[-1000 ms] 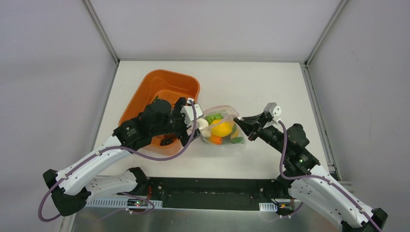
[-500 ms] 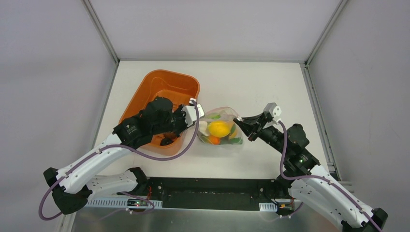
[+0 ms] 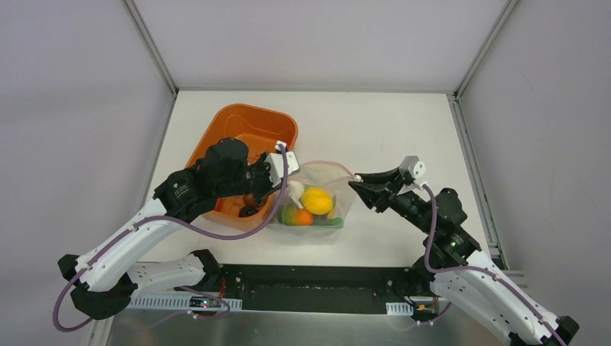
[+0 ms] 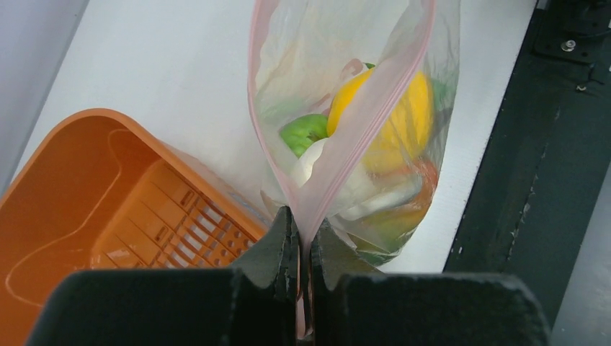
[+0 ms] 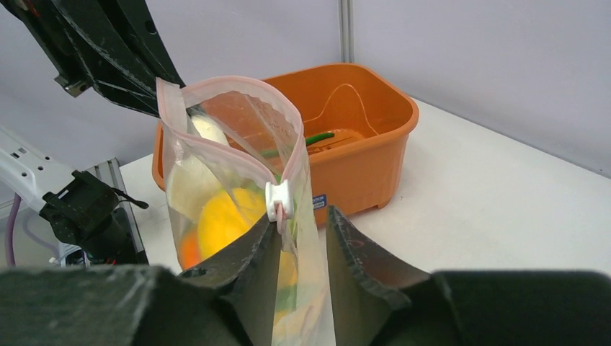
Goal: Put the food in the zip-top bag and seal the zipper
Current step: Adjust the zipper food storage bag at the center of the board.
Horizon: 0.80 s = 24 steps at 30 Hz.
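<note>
Though open, zip-top bag (image 5: 216, 194) upright

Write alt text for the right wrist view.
A clear zip-top bag of toy food stands upright with its mouth open, its white slider just above the parted fingers of the right hand. The left hand pinches the bag's far top corner. Behind it, an orange basket sits on the white table.
</note>
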{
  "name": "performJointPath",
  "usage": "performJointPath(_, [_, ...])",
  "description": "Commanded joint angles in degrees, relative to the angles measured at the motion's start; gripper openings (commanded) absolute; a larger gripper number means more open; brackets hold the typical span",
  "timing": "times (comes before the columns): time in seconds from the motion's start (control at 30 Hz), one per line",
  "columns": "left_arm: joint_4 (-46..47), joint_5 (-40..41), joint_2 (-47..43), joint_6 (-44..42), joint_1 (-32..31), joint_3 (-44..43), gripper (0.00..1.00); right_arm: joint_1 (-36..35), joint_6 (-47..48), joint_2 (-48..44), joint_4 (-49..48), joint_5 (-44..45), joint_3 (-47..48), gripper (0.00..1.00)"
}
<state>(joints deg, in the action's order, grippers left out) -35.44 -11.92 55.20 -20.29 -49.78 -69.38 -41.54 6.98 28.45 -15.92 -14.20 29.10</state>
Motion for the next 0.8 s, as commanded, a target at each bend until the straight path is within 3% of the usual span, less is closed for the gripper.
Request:
performJointPath(0.0, [0.19,-3.81,1.06,2.01,0.32,-3.84,0.0,-0.01,-0.21,0.84,-1.5,-1.14,0.41,0.3])
performJointPath(0.17, [1.43,-3.86,1.17,4.11,0.28,-2.75,0.0,0.03,1.08,2.32,0.22,-2.33,0.42,0.17])
performJointPath(0.27, [1.81,-2.15,0.47,4.56,0.3,-2.03,0.0,0.05,1.69,1.37,0.22,-2.82,-0.36,0.15])
performJointPath(0.37, [1.89,-0.14,-0.35,4.55,0.34,-1.11,0.0,-0.02,1.73,0.0,0.23,-2.05,-0.82,0.0])
performJointPath(0.43, [1.78,1.11,-0.82,4.55,0.3,-0.4,0.0,0.04,1.83,-0.75,0.27,-1.72,-1.14,0.0])
performJointPath(0.47, [1.42,1.7,-1.02,4.51,0.3,-0.26,0.09,0.05,1.89,-0.96,0.28,-1.59,-1.23,0.0])
performJointPath(0.53, [0.46,2.78,-1.25,4.41,0.34,-0.3,0.5,0.04,1.77,-1.2,0.22,-1.45,-1.11,0.0])
performJointPath(0.57, [0.04,3.5,-1.53,4.37,0.35,-0.36,0.62,0.05,1.75,-1.22,0.26,-1.45,-1.01,0.0])
performJointPath(0.63, [-0.03,4.86,-2.26,4.78,0.3,-0.41,0.78,-0.01,1.62,-0.89,0.18,-1.49,-0.74,0.0])
performJointPath(0.77, [1.43,4.55,-4.45,5.32,0.3,-1.15,0.83,0.05,1.9,0.19,0.15,-2.52,-0.64,0.0])
